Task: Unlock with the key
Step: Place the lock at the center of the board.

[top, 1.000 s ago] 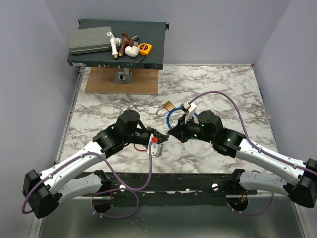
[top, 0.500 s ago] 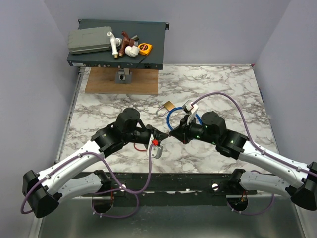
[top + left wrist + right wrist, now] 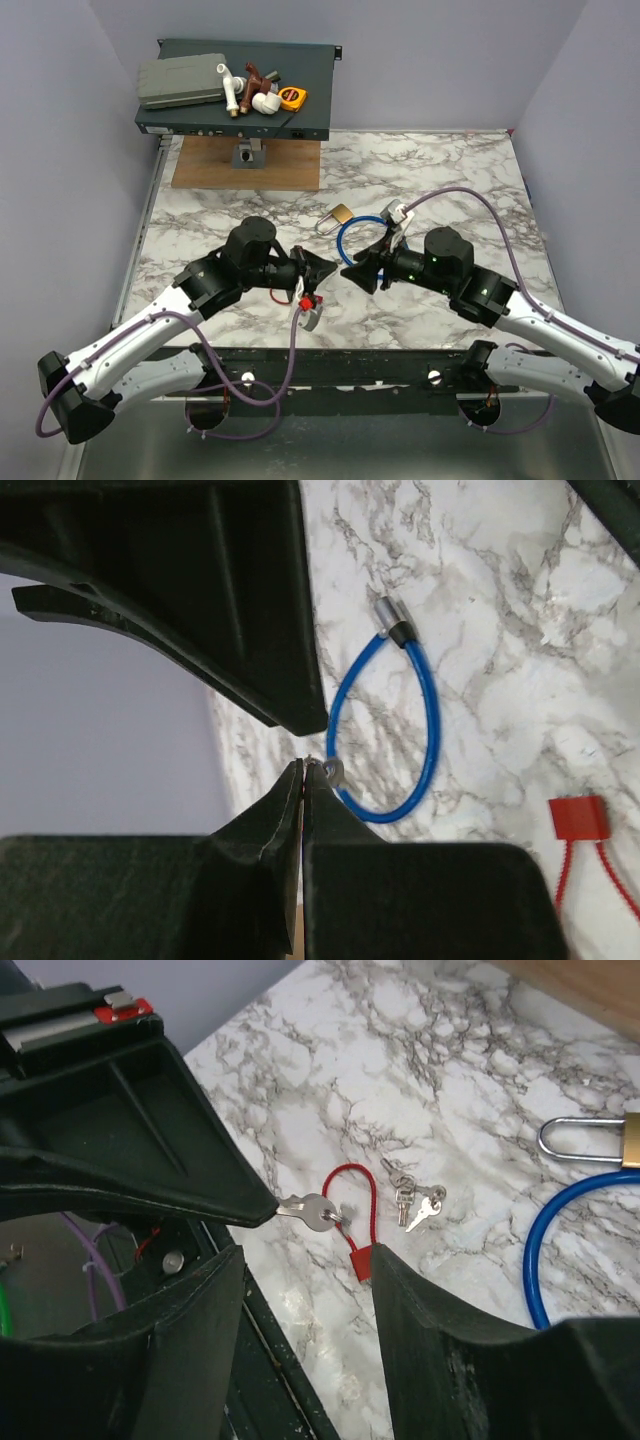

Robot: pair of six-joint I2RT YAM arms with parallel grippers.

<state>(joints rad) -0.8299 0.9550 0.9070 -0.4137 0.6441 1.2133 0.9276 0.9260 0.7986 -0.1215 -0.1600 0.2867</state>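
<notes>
The tiny silver key with its small metal ring hangs above the white marble table (image 3: 450,170), pinched tight in the left end effector (image 3: 328,268), the right end effector (image 3: 352,272) gaping empty alongside: fetch step, and next it likely needs aiming at the brass padlock (image 3: 341,213)

Notes: key (image 3: 305,1210) is bright bare metal, the red cord's tag (image 3: 362,1265) on the table probably plastic. Table (image 3: 460,1060) marble-patterned, smooth. Cable lock (image 3: 432,710) has a glossy blue coating; padlock (image 3: 342,213) is brass, polished

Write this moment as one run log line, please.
left gripper: shut on the key, above table | right gripper: open, facing key | brass padlock: lying on table, untouched | unlock: not yet done
</notes>
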